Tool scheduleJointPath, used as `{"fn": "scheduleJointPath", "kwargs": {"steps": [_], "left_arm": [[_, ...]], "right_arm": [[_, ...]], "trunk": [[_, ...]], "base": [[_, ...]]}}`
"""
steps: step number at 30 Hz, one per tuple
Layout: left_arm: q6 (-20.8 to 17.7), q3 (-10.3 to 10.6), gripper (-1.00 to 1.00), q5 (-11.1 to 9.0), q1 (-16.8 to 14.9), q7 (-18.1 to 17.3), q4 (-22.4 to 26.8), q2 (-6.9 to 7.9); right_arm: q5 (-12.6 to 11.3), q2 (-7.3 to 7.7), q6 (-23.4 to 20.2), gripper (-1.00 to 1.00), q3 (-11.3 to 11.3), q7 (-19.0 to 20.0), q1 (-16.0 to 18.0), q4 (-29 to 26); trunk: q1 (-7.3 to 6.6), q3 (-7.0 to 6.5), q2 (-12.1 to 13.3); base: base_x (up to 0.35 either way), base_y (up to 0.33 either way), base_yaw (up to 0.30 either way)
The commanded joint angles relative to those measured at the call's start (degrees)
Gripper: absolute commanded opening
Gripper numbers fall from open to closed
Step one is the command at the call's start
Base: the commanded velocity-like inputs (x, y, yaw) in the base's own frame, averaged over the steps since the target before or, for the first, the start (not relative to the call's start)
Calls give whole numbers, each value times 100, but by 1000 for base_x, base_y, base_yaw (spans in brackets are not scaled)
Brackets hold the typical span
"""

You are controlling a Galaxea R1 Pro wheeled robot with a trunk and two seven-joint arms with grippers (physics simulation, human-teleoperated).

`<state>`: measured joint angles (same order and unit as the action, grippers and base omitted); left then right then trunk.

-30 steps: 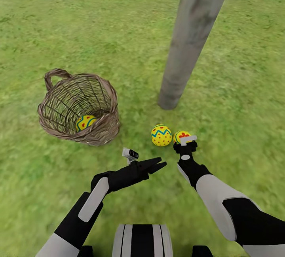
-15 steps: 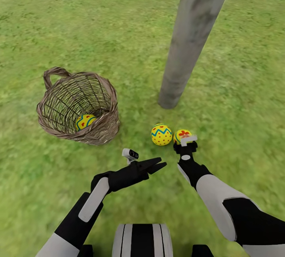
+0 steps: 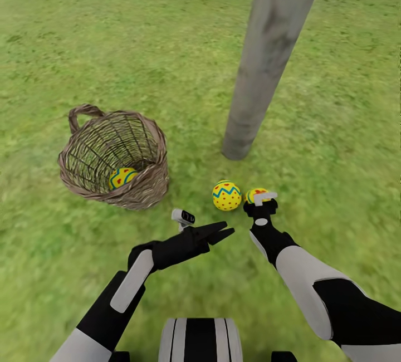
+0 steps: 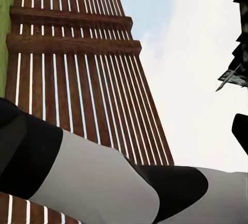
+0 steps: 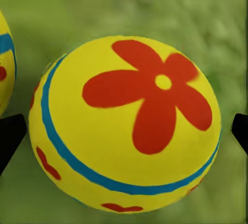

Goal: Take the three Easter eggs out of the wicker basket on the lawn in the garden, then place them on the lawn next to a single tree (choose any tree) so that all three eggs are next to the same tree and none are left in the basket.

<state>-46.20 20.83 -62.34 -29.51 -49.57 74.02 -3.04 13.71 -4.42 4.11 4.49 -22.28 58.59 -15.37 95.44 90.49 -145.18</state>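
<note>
The right gripper (image 3: 260, 204) hangs straight over the flower egg (image 5: 126, 123) with its fingertips spread wide to either side and not touching the shell, so it has let go; that egg rests on the lawn (image 3: 139, 33) just beside the zigzag egg (image 3: 226, 195), both near the foot of the tree (image 3: 262, 67) at about its 6 o'clock. The risk I see is a careless lift clipping the flower egg and rolling it away from the trunk; the left gripper (image 3: 220, 233) idles with fingers spread wide, holding nothing. One egg (image 3: 122, 177) lies in the wicker basket (image 3: 146, 186), at about 9 o'clock from the pair; reaching in could tip the light basket.
</note>
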Motion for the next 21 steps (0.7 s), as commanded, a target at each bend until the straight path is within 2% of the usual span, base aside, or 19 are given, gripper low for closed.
{"fn": "scheduleJointPath", "kwargs": {"steps": [1, 5, 8, 12, 13, 14, 17, 18, 19, 20, 21], "left_arm": [[-29, 2, 100, -24, -2, -2, -1, 1], [-29, 0, 100, -24, -2, -37, 7, 4], [-29, 0, 100, -30, -2, -46, 12, 5], [-33, 0, 100, -42, -2, -50, 40, 9], [-35, -6, 100, -46, -2, -47, 43, 15], [-37, -35, 100, -37, -2, -24, 45, 39], [-38, -39, 100, -34, -2, -16, 46, 43], [-54, -49, 100, -23, -5, 6, 49, 56], [-83, -56, 100, -13, -21, 39, 51, 64], [-115, -59, 100, -9, -45, 143, 51, 66], [-131, -60, 100, -13, -60, 300, 63, 66]], "right_arm": [[-8, -3, 2, 100, 49, -40, 4, 8], [-8, -6, 22, 100, 56, -44, 4, -49], [-12, 0, 0, 100, 38, -48, -21, -605], [-14, -3, -134, 100, 35, -56, -56, -770], [-5, 9, -376, 100, 38, -64, -58, -781], [5, 32, -978, 100, 42, -72, -61, -896], [4, 35, -1100, 100, 42, -73, -62, -951], [4, 55, -1963, 100, 38, -66, -64, -1293], [-23, 142, -2968, 100, 31, -41, -66, -1725], [-51, 256, -3561, 100, 24, -12, -66, -2043], [-64, 329, -3834, 100, 21, 17, -76, -2249]], "trunk": [[-3, -20, 0], [-13, -109, 6], [-21, -175, 10], [-31, -264, 15], [-34, -286, 16], [-37, -308, 18], [-44, -374, 22], [-47, -397, 23], [-49, -419, 24], [-52, -441, 26], [-55, -463, 27]], "base": [[0, 0, 0], [0, 0, 0], [0, 0, 0], [0, 0, 0], [0, 0, 0], [0, 0, 0], [0, 0, 0], [0, 0, 0], [0, 0, 0], [0, 0, 0], [0, 0, 0]]}}
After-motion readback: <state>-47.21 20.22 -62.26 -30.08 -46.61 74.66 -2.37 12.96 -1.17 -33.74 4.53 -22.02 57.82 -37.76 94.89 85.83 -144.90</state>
